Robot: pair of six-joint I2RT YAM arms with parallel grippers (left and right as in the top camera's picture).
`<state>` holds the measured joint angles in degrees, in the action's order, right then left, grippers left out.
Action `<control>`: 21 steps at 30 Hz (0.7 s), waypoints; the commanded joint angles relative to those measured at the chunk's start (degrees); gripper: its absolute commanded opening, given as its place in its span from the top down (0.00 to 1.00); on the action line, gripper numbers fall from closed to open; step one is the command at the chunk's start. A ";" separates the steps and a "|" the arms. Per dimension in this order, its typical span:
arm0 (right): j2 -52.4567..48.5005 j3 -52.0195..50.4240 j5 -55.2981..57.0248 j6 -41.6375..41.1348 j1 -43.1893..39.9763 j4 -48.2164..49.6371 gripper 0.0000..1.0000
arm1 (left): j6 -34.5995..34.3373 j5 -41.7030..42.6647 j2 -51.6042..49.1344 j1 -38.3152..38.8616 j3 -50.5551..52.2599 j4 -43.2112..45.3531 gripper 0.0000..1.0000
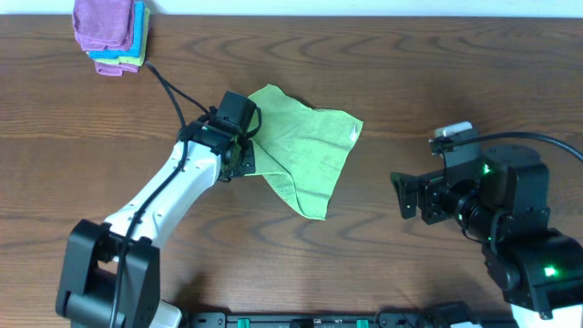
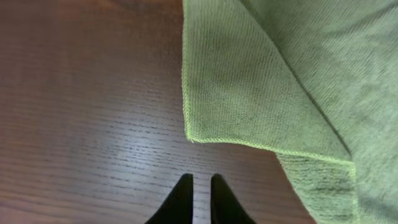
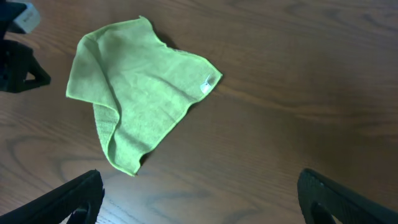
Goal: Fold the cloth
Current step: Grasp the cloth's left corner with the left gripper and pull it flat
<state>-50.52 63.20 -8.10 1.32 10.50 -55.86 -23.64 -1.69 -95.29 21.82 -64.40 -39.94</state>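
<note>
The lime-green cloth [image 1: 305, 150] lies crumpled in the middle of the table, partly folded over itself, with its white tag [image 1: 354, 135] at the right edge. It also shows in the left wrist view [image 2: 280, 81] and the right wrist view [image 3: 140, 87]. My left gripper [image 1: 242, 157] is at the cloth's left edge. In the left wrist view its fingertips [image 2: 199, 183] are shut and empty, just short of a cloth corner. My right gripper [image 1: 401, 196] is wide open and empty to the right of the cloth, its fingers [image 3: 199, 199] spread over bare wood.
A stack of folded cloths [image 1: 111, 36], purple on top with blue and green beneath, sits at the far left corner of the wooden table [image 1: 437, 73]. The left arm's cable runs up along the arm and loops over to the gripper.
</note>
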 commanded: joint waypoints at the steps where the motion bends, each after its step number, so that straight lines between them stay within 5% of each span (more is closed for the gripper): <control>1: 0.26 0.00 0.15 0.48 -0.57 0.04 0.01 | 0.46 -0.26 -0.98 0.07 -1.01 0.76 0.94; 21: 0.26 0.00 0.15 0.46 -0.57 0.83 0.01 | 1.92 -1.97 -11.10 0.04 -0.96 11.06 0.94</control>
<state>-50.50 63.20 -8.10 1.30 10.50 -55.13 -22.41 -2.02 -105.01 21.87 -64.42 -29.65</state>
